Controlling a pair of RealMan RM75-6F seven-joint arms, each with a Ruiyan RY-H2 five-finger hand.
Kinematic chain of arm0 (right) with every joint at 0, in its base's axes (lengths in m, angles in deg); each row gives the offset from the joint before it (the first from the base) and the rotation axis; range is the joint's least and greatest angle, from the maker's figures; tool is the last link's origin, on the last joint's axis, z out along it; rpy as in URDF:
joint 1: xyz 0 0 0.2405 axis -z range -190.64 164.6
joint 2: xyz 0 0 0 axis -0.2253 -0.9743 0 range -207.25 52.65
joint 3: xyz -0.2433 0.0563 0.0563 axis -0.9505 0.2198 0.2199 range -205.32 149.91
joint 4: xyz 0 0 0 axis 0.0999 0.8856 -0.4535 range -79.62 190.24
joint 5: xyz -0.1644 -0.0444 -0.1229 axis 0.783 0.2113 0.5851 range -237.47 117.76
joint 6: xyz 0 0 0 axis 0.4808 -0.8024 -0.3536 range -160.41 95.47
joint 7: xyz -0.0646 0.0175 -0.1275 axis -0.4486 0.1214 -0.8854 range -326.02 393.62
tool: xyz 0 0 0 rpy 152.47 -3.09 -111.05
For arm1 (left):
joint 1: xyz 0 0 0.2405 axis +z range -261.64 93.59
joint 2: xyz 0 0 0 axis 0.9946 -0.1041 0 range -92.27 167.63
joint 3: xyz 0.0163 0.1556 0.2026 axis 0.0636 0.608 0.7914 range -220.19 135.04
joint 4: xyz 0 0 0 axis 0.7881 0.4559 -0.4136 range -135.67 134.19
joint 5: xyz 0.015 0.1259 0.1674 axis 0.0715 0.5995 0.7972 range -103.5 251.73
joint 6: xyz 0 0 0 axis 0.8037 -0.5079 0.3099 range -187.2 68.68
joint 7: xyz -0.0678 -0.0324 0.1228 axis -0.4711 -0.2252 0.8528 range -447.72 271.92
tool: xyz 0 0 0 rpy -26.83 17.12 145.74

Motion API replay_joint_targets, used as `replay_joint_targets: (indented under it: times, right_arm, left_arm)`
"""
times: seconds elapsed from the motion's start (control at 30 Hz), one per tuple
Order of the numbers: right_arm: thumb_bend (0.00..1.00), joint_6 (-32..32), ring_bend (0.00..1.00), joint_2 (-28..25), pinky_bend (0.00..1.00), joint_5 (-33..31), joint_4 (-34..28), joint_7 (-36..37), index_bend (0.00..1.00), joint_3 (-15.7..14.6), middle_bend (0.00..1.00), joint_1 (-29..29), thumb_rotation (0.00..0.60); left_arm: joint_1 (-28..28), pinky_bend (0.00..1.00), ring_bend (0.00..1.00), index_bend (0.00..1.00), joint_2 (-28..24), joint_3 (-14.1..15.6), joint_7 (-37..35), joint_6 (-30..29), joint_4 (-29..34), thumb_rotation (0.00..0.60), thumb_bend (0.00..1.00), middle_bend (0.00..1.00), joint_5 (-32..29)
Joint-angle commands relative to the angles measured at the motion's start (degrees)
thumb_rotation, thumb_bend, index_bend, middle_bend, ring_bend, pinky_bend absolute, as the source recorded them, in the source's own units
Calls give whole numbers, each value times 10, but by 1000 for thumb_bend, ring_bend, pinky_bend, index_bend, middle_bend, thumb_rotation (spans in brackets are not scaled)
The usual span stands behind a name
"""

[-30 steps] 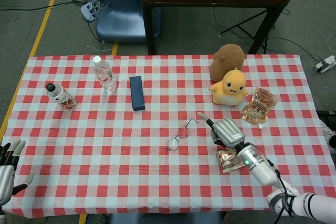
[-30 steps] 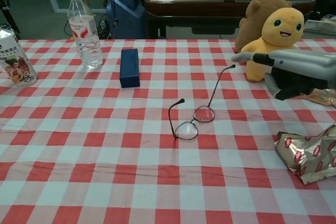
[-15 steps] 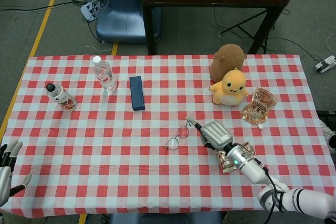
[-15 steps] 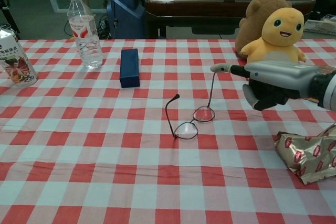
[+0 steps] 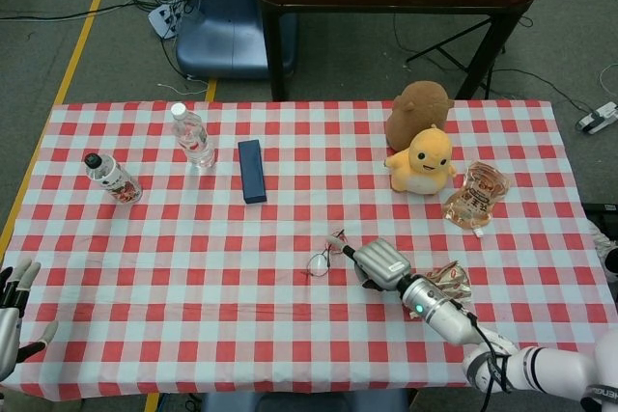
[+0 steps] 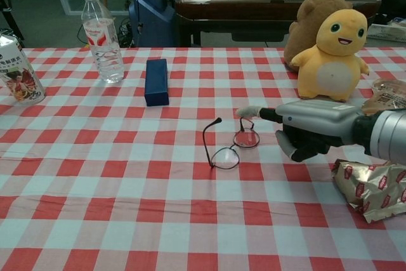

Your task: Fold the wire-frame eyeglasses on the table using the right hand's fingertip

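The wire-frame eyeglasses [image 5: 323,258] [image 6: 233,148] lie mid-table, lenses on the checked cloth. Their left temple arm sticks up and away from the lenses. My right hand [image 5: 382,264] [image 6: 312,132] reaches in from the right with one finger stretched out and the others curled under. Its fingertip [image 6: 244,112] [image 5: 335,241] touches the end of the right temple arm, which now leans low over the right lens. My left hand [image 5: 10,314] hangs off the table's near left corner, fingers apart, holding nothing.
A blue case [image 6: 156,82] [image 5: 252,171], a water bottle [image 6: 101,36] and a black-capped drink bottle [image 6: 16,71] stand at the back left. A yellow plush [image 6: 333,52] sits behind my right hand. A foil wrapper [image 6: 368,185] lies by my right wrist.
My right hand has moved left and nearer, its fingertip pushing the right temple arm from upright down toward the lens. The lenses stayed in place. The left hand barely moved.
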Motion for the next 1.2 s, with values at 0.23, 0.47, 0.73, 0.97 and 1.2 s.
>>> replay_joint_targets:
  times: [0.23, 0.47, 0.73, 0.97, 1.2]
  right_arm:
    - [885, 35, 1000, 29, 1000, -15, 20, 23, 0, -4, 1000, -13, 600]
    - [894, 68, 1000, 41, 1000, -26, 36, 51, 0, -2, 1000, -26, 600]
    - [896, 91, 1000, 52, 1000, -39, 53, 65, 0, -2, 1000, -33, 600]
    - [897, 86, 1000, 49, 1000, -36, 52, 76, 0, 0, 1000, -32, 600]
    - [896, 19, 1000, 9, 1000, 3, -3, 71, 0, 0, 1000, -13, 600]
  left_arm:
    - [1, 0, 0, 0, 1, 1, -6, 1, -4, 600, 284, 0, -1]
    - [2, 0, 0, 0, -2, 2, -11, 4, -5, 600, 284, 0, -3]
    - [2, 0, 0, 0, -4, 1, -13, 4, -4, 600, 284, 0, -4]
    - [2, 0, 0, 0, -4, 1, -13, 5, -4, 600, 284, 0, -4]
    - [3, 0, 0, 0, -5, 1, -12, 4, -3, 600, 285, 0, -3]
